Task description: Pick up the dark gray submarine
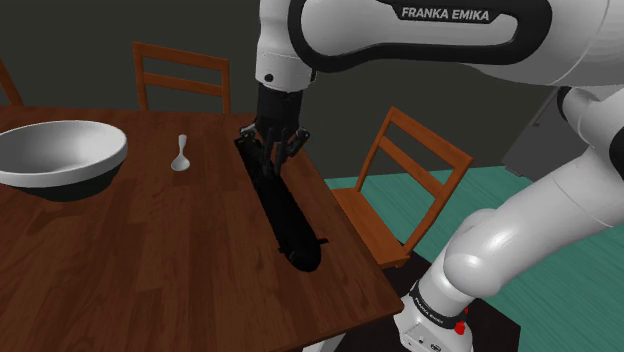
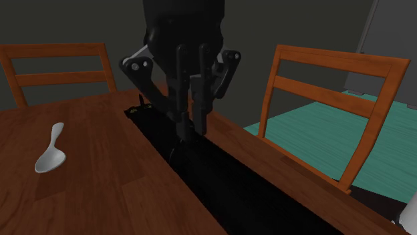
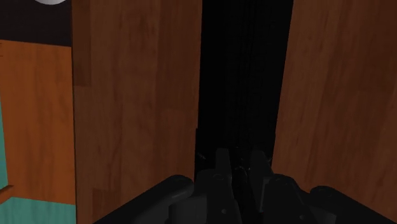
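the submarine [image 1: 290, 225] is rendered black. it lies flat on the brown wooden table [image 1: 150, 260], a long narrow hull set close beside the table edge at the shoulder view's right. one end points toward the far side of the table and the other toward the near side.

the gripper [image 1: 268, 160] hangs from the white arm [image 1: 420, 40] and points down over the far part of the hull. in the second exterior view the gripper [image 2: 192, 123] stands low on the upper surface of the submarine [image 2: 227, 187]. in the wrist view the gripper [image 3: 242, 162] is centred over the hull's width, and the submarine [image 3: 245, 83] runs straight ahead of it. black against black hides the grip: released or clenched cannot be told.

a pale bowl [image 1: 60, 155] stands on the table at the shoulder view's left, well apart from the hull. a pale spoon [image 1: 180, 157] lies between the bowl and the submarine, touching neither. one wooden chair [image 1: 180, 75] stands behind the table. a second chair [image 1: 400, 190] stands at the table's right side on a teal floor [image 1: 540, 250].
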